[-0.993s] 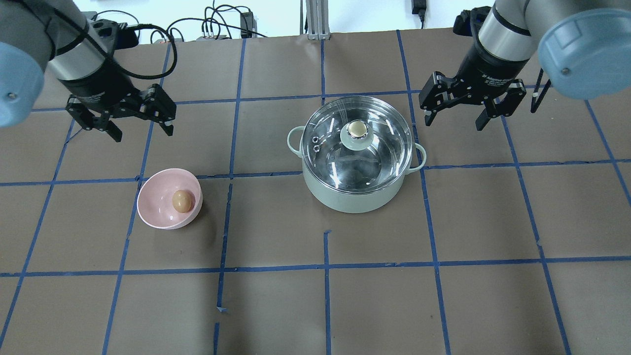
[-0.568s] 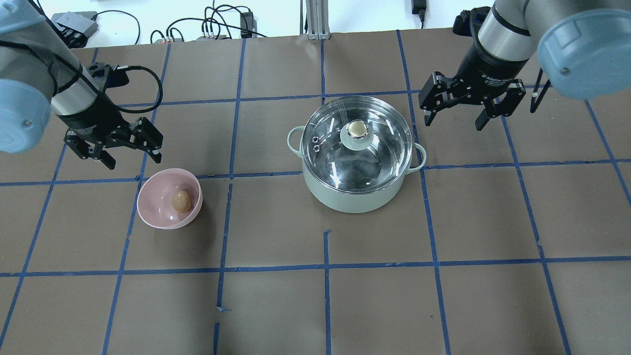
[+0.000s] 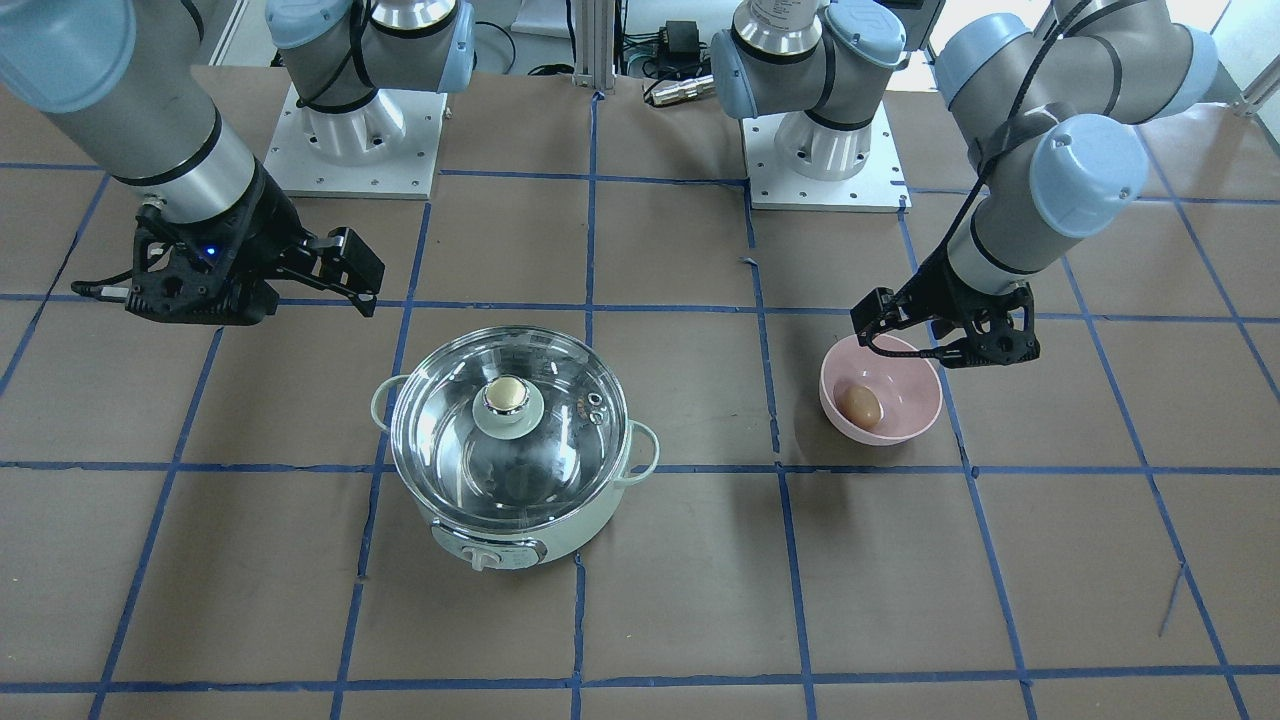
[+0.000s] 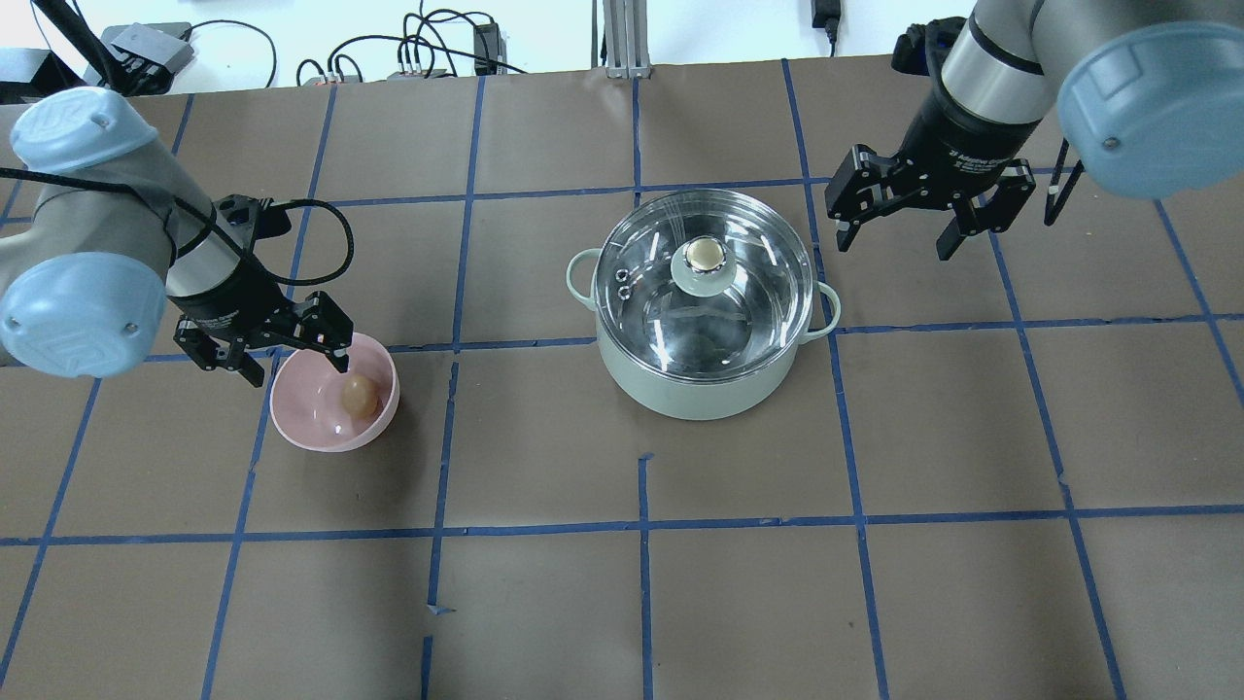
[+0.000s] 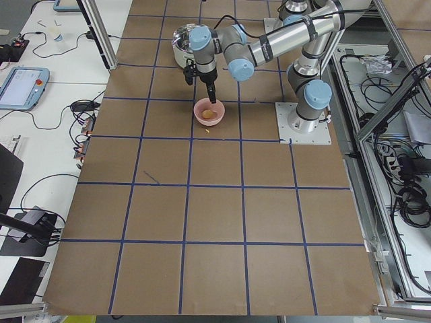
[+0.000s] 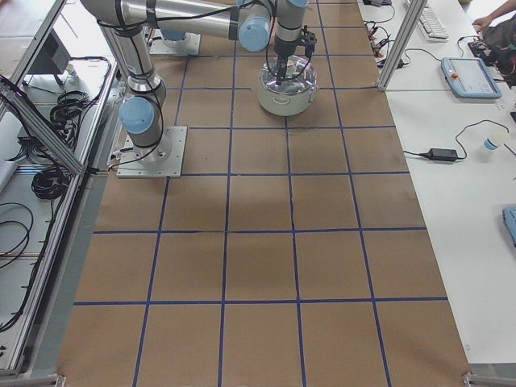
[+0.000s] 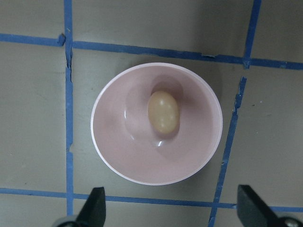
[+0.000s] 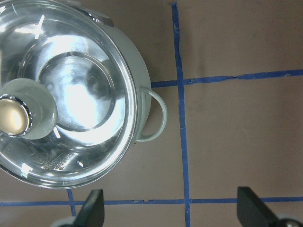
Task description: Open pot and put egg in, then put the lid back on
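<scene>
Left gripper (image 4: 299,371) wide, empty, hovering over pink bowl (image 4: 326,445) rim, lined up for egg (image 4: 358,396) inside. Right gripper (image 4: 894,246) wide too, beside pot (image 4: 695,389); lid (image 4: 753,267) on, prob. awaiting knob grab.

A robotics lab: industrial robot arms (image 3: 160,110) bolted to steel base plates (image 3: 300,180) on a brown-paper counter (image 4: 972,437) gridded with blue tape (image 4: 641,526), with teach pendants (image 5: 20,86) on side benches, loose cables (image 4: 425,39) and aluminium framing (image 6: 401,44).
</scene>
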### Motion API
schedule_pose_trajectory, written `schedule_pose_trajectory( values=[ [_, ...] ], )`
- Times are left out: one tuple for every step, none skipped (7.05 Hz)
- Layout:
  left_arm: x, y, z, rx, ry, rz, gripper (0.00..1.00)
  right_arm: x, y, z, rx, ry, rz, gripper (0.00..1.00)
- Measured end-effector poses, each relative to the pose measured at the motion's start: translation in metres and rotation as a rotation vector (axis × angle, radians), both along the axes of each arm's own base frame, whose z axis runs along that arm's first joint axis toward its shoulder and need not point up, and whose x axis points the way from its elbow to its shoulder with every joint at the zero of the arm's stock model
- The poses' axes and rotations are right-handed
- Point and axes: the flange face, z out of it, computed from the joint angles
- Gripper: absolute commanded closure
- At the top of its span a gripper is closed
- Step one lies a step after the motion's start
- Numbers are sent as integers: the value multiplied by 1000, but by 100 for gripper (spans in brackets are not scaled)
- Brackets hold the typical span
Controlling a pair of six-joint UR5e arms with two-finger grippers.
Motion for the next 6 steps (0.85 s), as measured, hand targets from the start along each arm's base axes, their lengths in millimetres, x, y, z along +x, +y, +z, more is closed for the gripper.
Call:
schedule_pose_trajectory(
  values=[
    [1,-1,-17,-10,-3,2,4,0,0,0,1,0,0,0],
    [3,-6,-35,-24,-8,1,4,0,0,-1,2,0,1,0],
    [4,-11,-51,-29,-8,1,4,0,0,-1,2,0,1,0],
    [3,-13,-64,-20,-5,-4,4,0,0,-1,2,0,2,0],
    [2,-12,-71,-12,-1,-18,4,0,0,-1,2,0,2,0],
    [2,-11,-75,-5,3,-32,4,0,0,0,1,0,1,0]
  ],
)
